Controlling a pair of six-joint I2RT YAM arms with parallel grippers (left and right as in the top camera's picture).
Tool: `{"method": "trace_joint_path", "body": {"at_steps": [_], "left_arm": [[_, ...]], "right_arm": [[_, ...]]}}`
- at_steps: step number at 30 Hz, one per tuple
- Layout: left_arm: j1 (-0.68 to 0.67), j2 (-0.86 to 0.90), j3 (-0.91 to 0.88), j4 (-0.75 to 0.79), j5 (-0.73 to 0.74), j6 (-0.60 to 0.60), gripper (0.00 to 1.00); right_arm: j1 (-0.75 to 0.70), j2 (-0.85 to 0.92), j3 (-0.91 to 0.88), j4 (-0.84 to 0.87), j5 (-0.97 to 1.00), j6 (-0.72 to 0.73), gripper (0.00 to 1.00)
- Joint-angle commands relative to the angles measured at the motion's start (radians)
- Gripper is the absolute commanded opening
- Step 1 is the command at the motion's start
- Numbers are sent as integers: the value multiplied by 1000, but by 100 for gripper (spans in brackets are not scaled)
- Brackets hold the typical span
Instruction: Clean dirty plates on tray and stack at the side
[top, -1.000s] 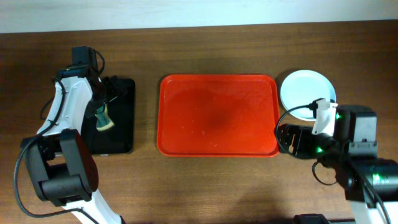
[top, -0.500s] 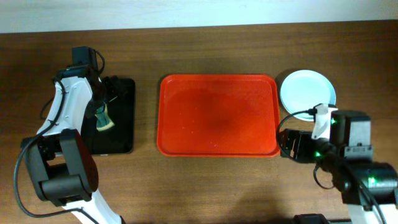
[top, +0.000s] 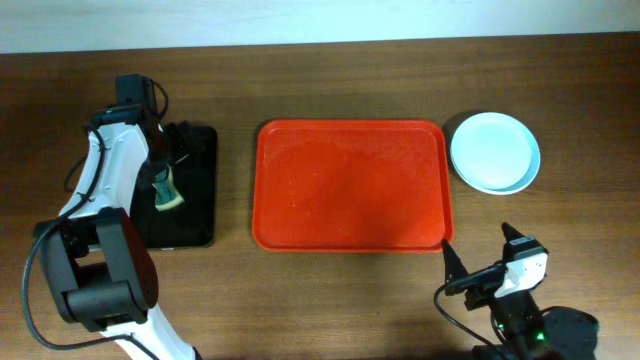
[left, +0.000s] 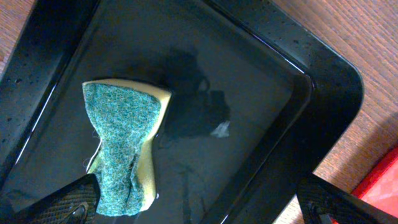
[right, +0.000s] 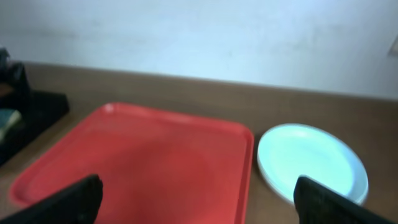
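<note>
The red tray (top: 350, 185) lies in the middle of the table with nothing on it; it also shows in the right wrist view (right: 143, 162). The plates (top: 494, 152) sit stacked on the table just right of the tray, a pale one on top and a light blue rim showing under it; the stack also shows in the right wrist view (right: 311, 163). My right gripper (top: 480, 262) (right: 199, 202) is open and empty near the table's front edge, well short of the plates. My left gripper (top: 165, 165) (left: 199, 208) is open above the black tray.
A black tray (top: 200, 200) (left: 249, 93) lies left of the red tray. A green and yellow sponge (top: 168, 192) (left: 124, 143) rests in it, beside my left fingertip. Bare wooden table surrounds both trays.
My right arm has drawn back from beside the plates toward the table's front edge. The plates stay stacked. The left arm and the sponge have not moved.
</note>
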Motion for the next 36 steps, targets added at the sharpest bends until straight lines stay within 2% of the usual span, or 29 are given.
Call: {"method": "trace_joint_path", "body": {"at_steps": [1, 7, 12, 22, 36], "left_arm": [[3, -26, 13, 2, 7, 2, 99], [2, -26, 13, 2, 7, 2, 99], [2, -26, 13, 2, 7, 2, 99], [2, -26, 13, 2, 7, 2, 99], [2, -26, 14, 2, 7, 2, 99]], "right_arm": [[8, -39, -106, 101, -14, -16, 98], [25, -39, -226, 301, 26, -15, 99], [52, -39, -279, 375, 146, -12, 99], [51, -39, -415, 549, 200, -12, 99], [43, -39, -416, 475, 245, -16, 98]]}}
